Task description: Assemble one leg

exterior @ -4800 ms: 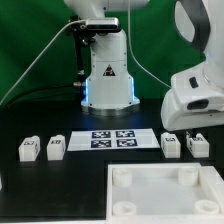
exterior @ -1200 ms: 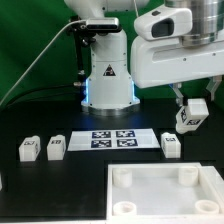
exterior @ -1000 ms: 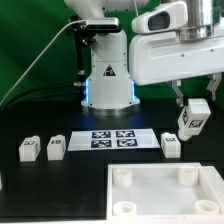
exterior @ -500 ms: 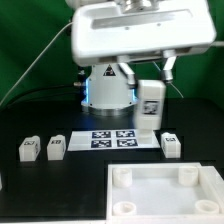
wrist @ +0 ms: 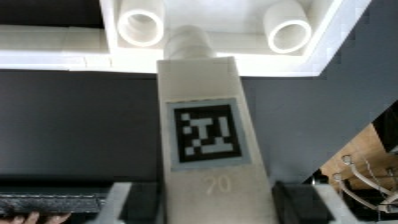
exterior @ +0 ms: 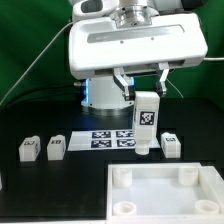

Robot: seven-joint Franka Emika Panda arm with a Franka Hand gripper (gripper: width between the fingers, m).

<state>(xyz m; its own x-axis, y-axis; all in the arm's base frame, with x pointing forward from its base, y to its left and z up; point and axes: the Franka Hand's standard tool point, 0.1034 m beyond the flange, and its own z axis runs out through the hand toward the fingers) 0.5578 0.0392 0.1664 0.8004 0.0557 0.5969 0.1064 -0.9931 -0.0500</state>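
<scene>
Nearest, the white panel (exterior: 160,200) lies on the bench (exterior: 45,185). Behind it the gripper (exterior: 146,92), clamped on the upright leg (exterior: 147,120), hangs lower than half a second ago, over the marker board's (exterior: 105,138) right end. A faint "70" shows under the leg's tag (wrist: 206,131).

Black table (exterior: 60,190) carries three legs (exterior: 28,149), marker board (exterior: 112,138) and white panel (exterior: 165,200).

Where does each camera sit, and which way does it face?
Exterior view: off the arm, raised, facing the robot base across the table and panel; shows that base, the hand and gripper.
Wrist view: on the wrist, looking along the held leg toward the panel; both fingers show at the bottom.
Shared: the held leg, the fingers and the panel.
</scene>
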